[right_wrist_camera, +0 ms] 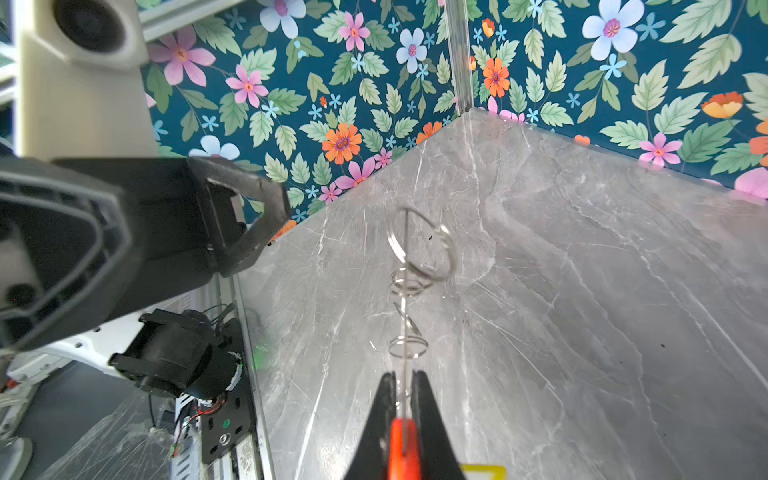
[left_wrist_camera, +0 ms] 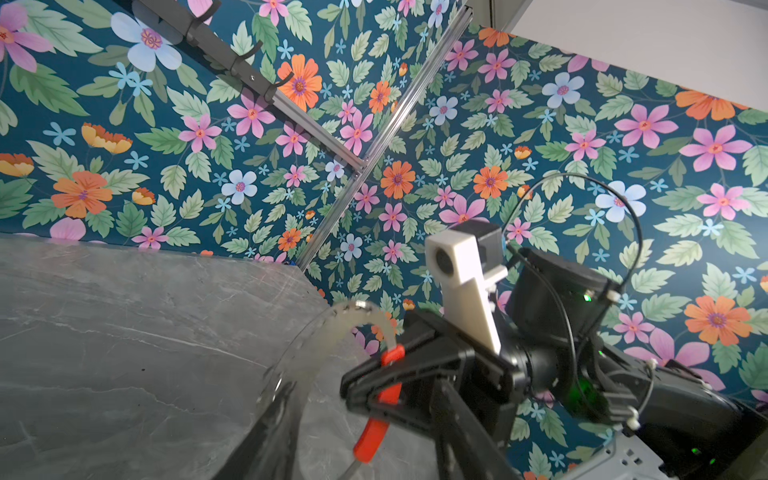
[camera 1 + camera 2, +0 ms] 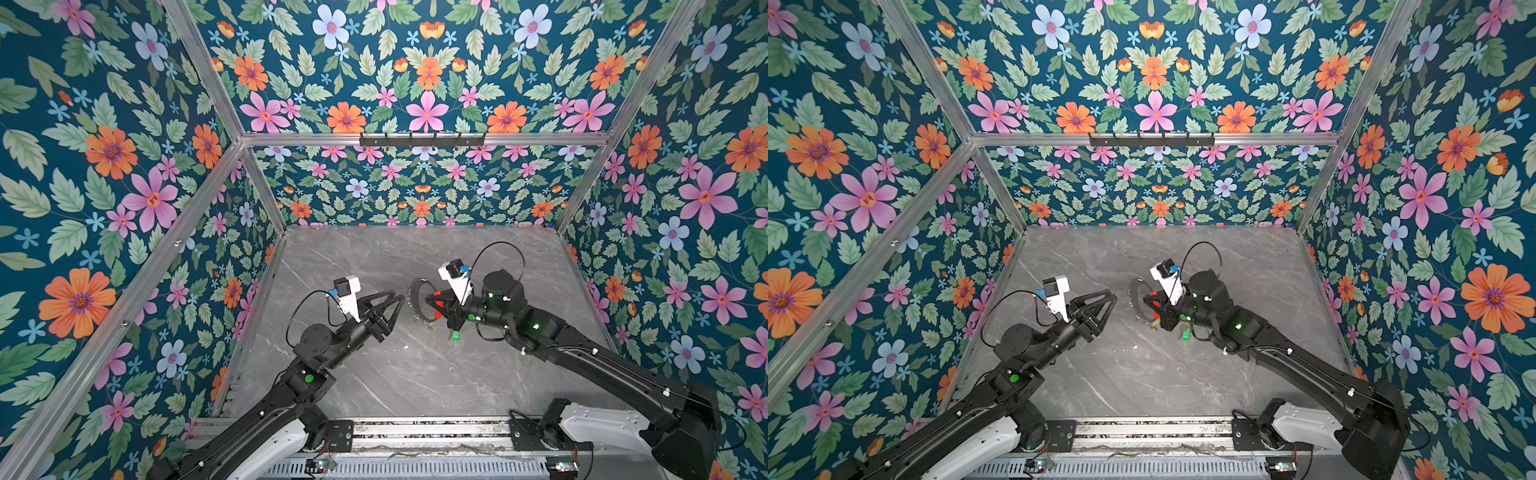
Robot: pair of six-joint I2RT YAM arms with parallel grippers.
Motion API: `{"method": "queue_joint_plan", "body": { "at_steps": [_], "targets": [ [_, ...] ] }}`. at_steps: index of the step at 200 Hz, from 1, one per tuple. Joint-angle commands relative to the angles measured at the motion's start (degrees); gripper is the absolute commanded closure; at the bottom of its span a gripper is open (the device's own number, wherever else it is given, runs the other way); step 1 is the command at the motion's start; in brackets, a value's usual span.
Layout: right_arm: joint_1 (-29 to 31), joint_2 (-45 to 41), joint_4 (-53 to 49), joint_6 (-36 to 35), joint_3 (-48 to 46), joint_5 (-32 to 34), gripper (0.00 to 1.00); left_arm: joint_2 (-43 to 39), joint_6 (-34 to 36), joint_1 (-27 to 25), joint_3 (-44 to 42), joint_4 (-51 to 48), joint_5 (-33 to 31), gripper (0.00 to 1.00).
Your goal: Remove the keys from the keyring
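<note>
**A:** Both top views first: right end effector (image 3: 430, 300) is clamped tight on the keyring (image 3: 411, 300), hoop held up over the bench (image 3: 374, 374). The green-tagged key (image 3: 1185, 332) dangles beneath.

**B:** Left end effector (image 3: 400, 298) sits just beside the hoop, gripping nothing. Its jaws stand about half open.

**A:** Left wrist view: the right arm's jaws pinch the red arc (image 2: 392, 353).

**B:** Right wrist view: hoop edge-on, yellow tag (image 1: 484, 471) right by the fingers.
</note>
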Motion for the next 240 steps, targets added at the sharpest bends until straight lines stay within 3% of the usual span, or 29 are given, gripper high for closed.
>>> {"method": "queue_joint_plan", "body": {
  "at_steps": [1,25,45,103,153,226,240],
  "targets": [
    [-4.9,-2.5,-3.3,0.6,0.3,-14.1,1.0,0.3,1.2,0.8,-1.1,-0.9,7.0,0.44],
    [-10.3,-3.6,-3.2,1.6,0.5,-25.9,1.0,2.5,-1.1,2.4,-2.4,5.1,16.5,0.42],
    [-11.9,-3.3,-3.0,1.6,0.8,-31.7,1.0,4.4,-2.6,2.6,-2.5,9.8,22.5,0.41],
    [-11.9,0.0,-2.2,1.9,3.3,-41.8,1.0,8.2,-4.2,2.6,-0.9,11.7,25.6,0.39],
    [-11.9,3.8,-4.2,1.8,6.0,-44.9,1.0,12.4,-8.4,2.6,-0.7,20.2,28.2,0.69],
    [-11.9,5.8,-5.0,2.4,7.4,-43.5,1.0,16.1,-12.9,2.6,-0.6,26.3,27.5,0.97],
    [-11.8,5.5,-4.1,3.4,7.4,-42.3,0.83,16.6,-13.8,2.6,-0.5,26.7,26.0,1.0]
  ]
}}
